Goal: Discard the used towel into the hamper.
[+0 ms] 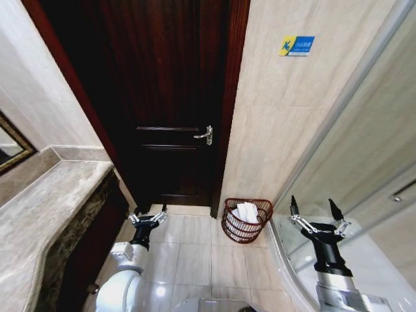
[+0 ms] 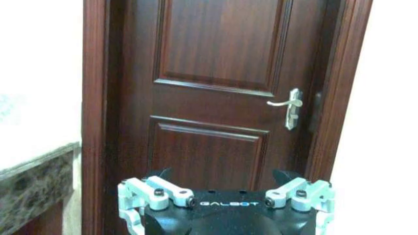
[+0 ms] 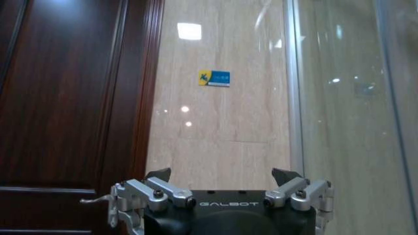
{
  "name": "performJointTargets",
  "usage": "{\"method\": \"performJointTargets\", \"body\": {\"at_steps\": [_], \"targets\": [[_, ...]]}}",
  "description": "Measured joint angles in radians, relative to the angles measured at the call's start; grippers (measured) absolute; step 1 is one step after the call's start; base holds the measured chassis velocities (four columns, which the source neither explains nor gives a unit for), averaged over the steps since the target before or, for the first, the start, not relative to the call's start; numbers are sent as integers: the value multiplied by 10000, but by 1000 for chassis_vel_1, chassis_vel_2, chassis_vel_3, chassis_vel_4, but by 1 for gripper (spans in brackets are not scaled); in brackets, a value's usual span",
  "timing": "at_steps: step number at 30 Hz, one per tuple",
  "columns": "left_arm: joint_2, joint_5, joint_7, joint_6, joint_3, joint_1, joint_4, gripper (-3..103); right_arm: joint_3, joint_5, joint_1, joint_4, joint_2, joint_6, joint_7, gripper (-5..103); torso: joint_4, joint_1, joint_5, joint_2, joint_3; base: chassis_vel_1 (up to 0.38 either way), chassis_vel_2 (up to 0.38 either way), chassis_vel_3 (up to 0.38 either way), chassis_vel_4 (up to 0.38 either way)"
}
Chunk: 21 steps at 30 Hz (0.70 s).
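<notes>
The hamper [image 1: 246, 220], a small reddish-brown openwork basket, stands on the tiled floor against the beige wall beside the door frame. White cloth, the towel [image 1: 246, 212], lies inside it. My left gripper [image 1: 147, 213] hangs open and empty low at the left, in front of the dark wooden door, well left of the hamper. My right gripper [image 1: 315, 210] is open and empty at the right, beside the glass shower wall, to the right of the hamper. In the left wrist view my left gripper [image 2: 222, 176] faces the door; in the right wrist view my right gripper [image 3: 222, 175] faces the tiled wall.
A dark wooden door [image 1: 172, 97] with a silver lever handle [image 1: 205, 136] is shut ahead. A marble vanity counter [image 1: 45, 208] runs along the left. A curved glass shower enclosure [image 1: 344, 169] fills the right. A blue and yellow sign [image 1: 297, 45] is on the wall.
</notes>
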Motion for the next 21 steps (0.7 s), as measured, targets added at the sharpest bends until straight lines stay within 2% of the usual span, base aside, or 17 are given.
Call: {"method": "performJointTargets", "body": {"at_steps": [21], "targets": [[0,0,0,0,0,2,0,100,29,119,154,-174,-65,224,-30,100,-2,-7,-2,4,-3,145,-149,-142,141]]}}
